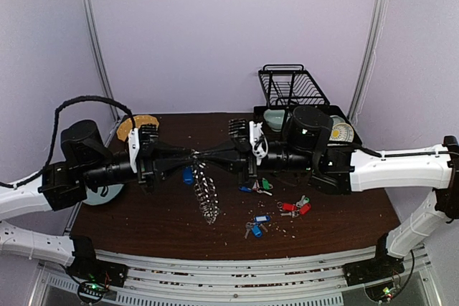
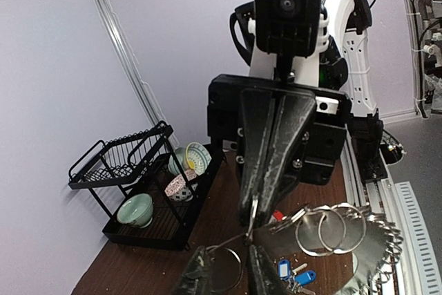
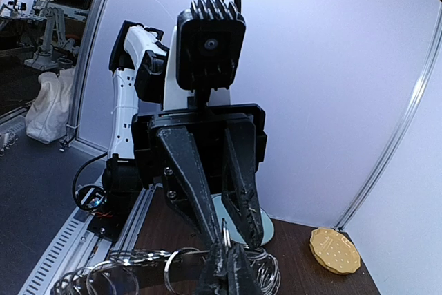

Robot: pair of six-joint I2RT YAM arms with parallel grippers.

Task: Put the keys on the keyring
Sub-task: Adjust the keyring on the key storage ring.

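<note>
Nearest, keys (image 1: 257, 224): small silver metal with oblong plastic tags, in three loose clusters on the table right of centre; blue closest, then red, then green with blue. The tag faces are too small to read.
Table (image 1: 143, 231): dark brown and matt, flecked with pale crumbs.
Keyring (image 1: 206, 195): chain of thin, shiny split rings, hanging from where the two arms meet, its lower end above the tabletop.
Blue tag (image 1: 188, 175): just left of the chain, below the left fingers; hanging or lying, cannot tell.
Left gripper (image 2: 228, 253): black scuffed fingers apart, one ring sitting in the gap.
Right gripper (image 3: 224, 267): fingers pressed together, pinching a ring of the keyring at their tips.
Plate (image 1: 107, 193): pale blue-grey and round, mostly hidden under the left arm.
Disc (image 3: 335, 250): tan, many-sided, with a dotted face, at the back left.
Dish rack (image 2: 124, 164): black wire, at the back right, holding a glazed pale green bowl (image 2: 135, 208) and other crockery.
</note>
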